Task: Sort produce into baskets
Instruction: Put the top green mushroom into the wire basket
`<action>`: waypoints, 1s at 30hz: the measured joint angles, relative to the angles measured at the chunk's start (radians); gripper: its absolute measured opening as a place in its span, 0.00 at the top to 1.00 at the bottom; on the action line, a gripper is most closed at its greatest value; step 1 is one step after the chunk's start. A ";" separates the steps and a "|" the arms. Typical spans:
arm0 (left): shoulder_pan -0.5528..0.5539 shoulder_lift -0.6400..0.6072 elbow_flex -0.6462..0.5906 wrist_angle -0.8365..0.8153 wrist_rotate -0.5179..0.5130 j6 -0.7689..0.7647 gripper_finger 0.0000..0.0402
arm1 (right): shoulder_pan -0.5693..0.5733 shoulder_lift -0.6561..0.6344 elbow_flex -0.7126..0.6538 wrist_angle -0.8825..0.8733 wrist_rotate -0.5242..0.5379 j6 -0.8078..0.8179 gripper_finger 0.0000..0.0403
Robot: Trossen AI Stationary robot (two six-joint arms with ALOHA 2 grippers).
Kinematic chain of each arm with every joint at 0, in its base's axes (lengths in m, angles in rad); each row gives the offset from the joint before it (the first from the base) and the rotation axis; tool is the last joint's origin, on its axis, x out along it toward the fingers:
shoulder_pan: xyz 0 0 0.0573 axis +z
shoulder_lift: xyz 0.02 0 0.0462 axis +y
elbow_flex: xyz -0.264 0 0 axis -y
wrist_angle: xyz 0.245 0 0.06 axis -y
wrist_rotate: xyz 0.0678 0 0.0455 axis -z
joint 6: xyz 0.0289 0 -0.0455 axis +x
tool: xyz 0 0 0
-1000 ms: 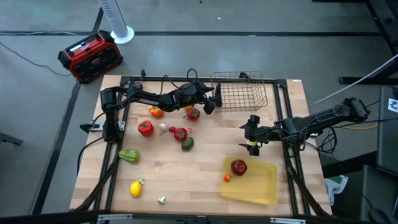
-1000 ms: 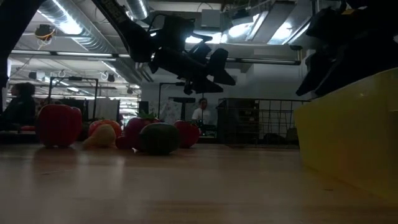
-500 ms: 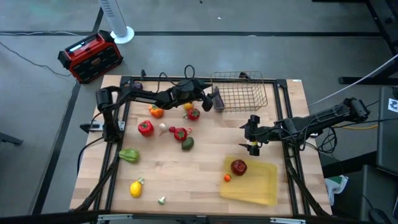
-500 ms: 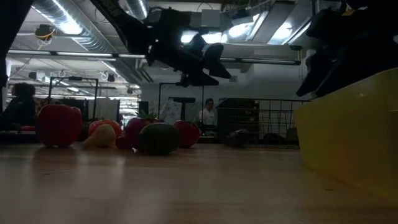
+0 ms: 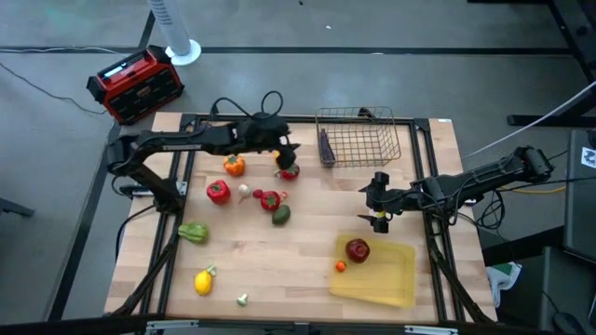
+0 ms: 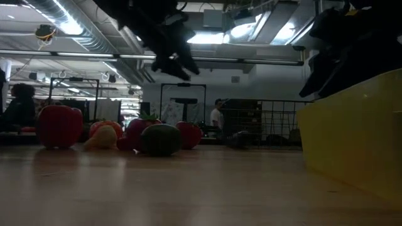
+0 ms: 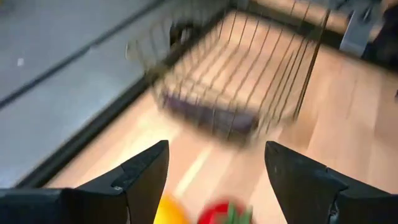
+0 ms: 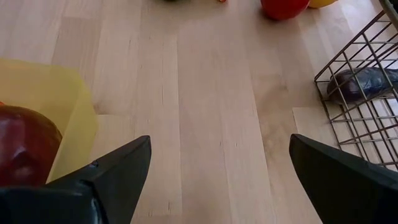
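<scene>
Produce is spread over the left half of the table (image 5: 307, 270), with some items already sorted. An eggplant (image 5: 325, 147) lies inside the wire basket (image 5: 358, 140) against its left wall; the basket stands at the far edge of the table. A red apple (image 5: 358, 249) rests in the yellow tray (image 5: 391, 279) at the near right, and a small orange item (image 5: 341, 266) lies just inside the tray's left edge.

Loose items on the table:
- orange pepper (image 5: 234, 167) and red pepper (image 5: 218, 192), left of centre
- mushroom (image 5: 244, 192), between the red pepper and a red item (image 5: 270, 199)
- dark green item (image 5: 280, 215), just beside that red item
- green pepper (image 5: 193, 232) and lemon (image 5: 203, 281), towards the near left
- small pale item (image 5: 241, 299), near the front edge

Left gripper (image 5: 284, 158) hangs above a small red item with a green top (image 5: 290, 172), left of the basket. Its fingers (image 7: 146, 171) stand apart and hold nothing.

Right gripper (image 5: 377, 200) hovers between basket and tray, above bare table. Its fingers (image 8: 118, 168) are spread wide and empty.
</scene>
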 joint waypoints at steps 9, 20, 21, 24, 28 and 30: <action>-0.005 -0.010 -0.028 -0.296 0.008 -0.001 0.41 | 0.000 0.000 0.000 0.000 0.000 0.000 0.07; -0.007 -0.009 -0.174 -0.248 0.009 -0.032 0.47 | 0.000 0.000 0.000 0.001 0.000 0.000 0.07; -0.008 -0.009 -0.190 -0.228 0.009 -0.043 0.47 | 0.000 0.000 0.000 0.001 0.000 0.000 0.07; -0.016 -0.009 -0.234 -0.148 0.010 -0.054 0.48 | 0.000 0.000 0.000 0.001 0.000 0.000 0.07; -0.031 -0.001 -0.285 -0.018 0.012 -0.070 0.48 | 0.000 0.000 0.000 0.001 0.000 0.000 0.07; -0.037 0.012 -0.298 0.050 0.012 -0.077 0.48 | 0.000 0.000 0.000 0.001 0.000 0.000 0.07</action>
